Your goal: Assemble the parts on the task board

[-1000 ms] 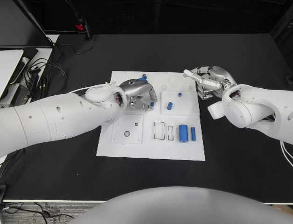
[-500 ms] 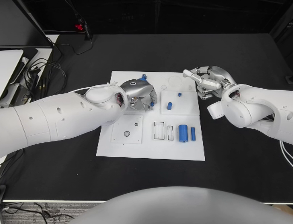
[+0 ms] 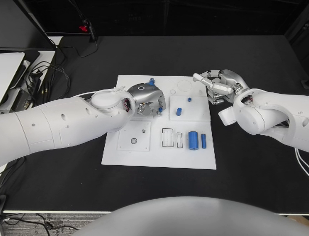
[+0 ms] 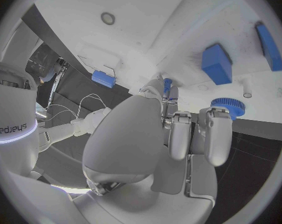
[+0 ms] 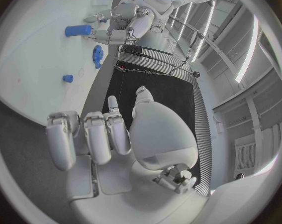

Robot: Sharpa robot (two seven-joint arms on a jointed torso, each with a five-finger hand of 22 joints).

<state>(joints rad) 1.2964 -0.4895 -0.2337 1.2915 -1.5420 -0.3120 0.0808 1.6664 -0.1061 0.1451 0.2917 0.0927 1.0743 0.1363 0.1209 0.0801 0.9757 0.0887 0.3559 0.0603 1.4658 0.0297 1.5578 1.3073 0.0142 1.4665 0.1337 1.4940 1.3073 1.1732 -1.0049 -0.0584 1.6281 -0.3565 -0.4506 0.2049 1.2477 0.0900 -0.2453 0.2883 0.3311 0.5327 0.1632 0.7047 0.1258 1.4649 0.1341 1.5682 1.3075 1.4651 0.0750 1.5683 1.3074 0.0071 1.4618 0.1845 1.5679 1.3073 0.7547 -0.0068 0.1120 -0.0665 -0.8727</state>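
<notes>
Blue gear [image 4: 228, 104] on the task board [image 3: 162, 160] sits just past the left hand [image 3: 146, 98] fingertips [image 4: 219, 119]; cannot tell if touching. Fingers curled side by side over the board's upper middle; a small blue piece [image 4: 167, 86] shows by the thumb side, grip on it unclear. Best approach: settle fingers squarely over the part, press straight down, no sideways drag. Right hand [image 3: 220, 84] off the board's right edge, fingers loosely bent, holding nothing. Blue cylinder [image 3: 193, 140] lies lower on the board, well apart.

Bright even overhead light, soft shadows, wrist views bent at rims — edges perhaps blurred
</notes>
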